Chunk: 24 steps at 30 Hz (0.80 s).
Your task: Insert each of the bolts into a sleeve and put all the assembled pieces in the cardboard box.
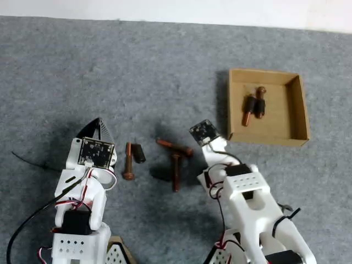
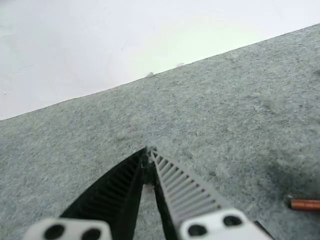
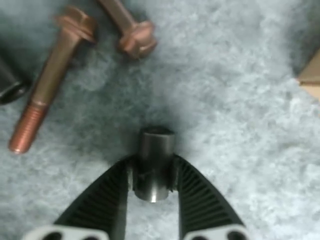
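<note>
Two white robot arms rise from the lower edge of the high view over a grey felt-covered counter (image 1: 165, 55). A shallow square cardboard box (image 1: 237, 104) sits at the upper right of the frame. Inside it lie two assembled pieces (image 1: 253, 107), copper bolts in black sleeves, side by side. Left of centre, a loose copper-coloured flanged bolt (image 1: 128, 160) lies just beside a short black sleeve (image 1: 139, 153). At the centre, a slanted copper bolt (image 1: 174, 147) and an upright copper bolt (image 1: 175, 171) lie close together, near the right arm. The left gripper (image 1: 99, 121) is at the middle left.

From the left wrist, the left gripper is clenched on nothing, its tips meeting above bare felt. A copper bolt tip (image 2: 305, 203) shows at the frame edge.

From the right wrist, the right gripper (image 3: 152, 161) grasps a dark metal tubular sleeve (image 3: 156, 145) above the felt, near the two bolts' heads.
</note>
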{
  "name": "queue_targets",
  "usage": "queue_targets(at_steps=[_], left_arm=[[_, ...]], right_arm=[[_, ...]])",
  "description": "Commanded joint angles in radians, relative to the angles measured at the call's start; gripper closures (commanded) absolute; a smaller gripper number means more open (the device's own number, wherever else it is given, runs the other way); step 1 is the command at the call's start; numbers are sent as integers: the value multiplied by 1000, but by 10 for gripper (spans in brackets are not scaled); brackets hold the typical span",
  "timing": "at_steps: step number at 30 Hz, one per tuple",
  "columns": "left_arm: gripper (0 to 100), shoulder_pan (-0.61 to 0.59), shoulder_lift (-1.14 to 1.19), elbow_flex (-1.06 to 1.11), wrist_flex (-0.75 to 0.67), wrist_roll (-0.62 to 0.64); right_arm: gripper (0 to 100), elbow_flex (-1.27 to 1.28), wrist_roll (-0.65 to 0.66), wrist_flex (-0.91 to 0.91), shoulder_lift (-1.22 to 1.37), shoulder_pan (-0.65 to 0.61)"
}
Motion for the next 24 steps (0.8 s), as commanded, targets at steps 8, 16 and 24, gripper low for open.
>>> queue_targets(at_steps=[8,16,24], left_arm=[[995,-2,-7,21,-23,-8],[995,-2,-7,16,-25,-5],[995,-1,-5,21,-54,-5]], right_arm=[[995,120,5,-64,-318,50],[995,389,8,-36,-897,53],[995,466,8,183,-1317,53]])
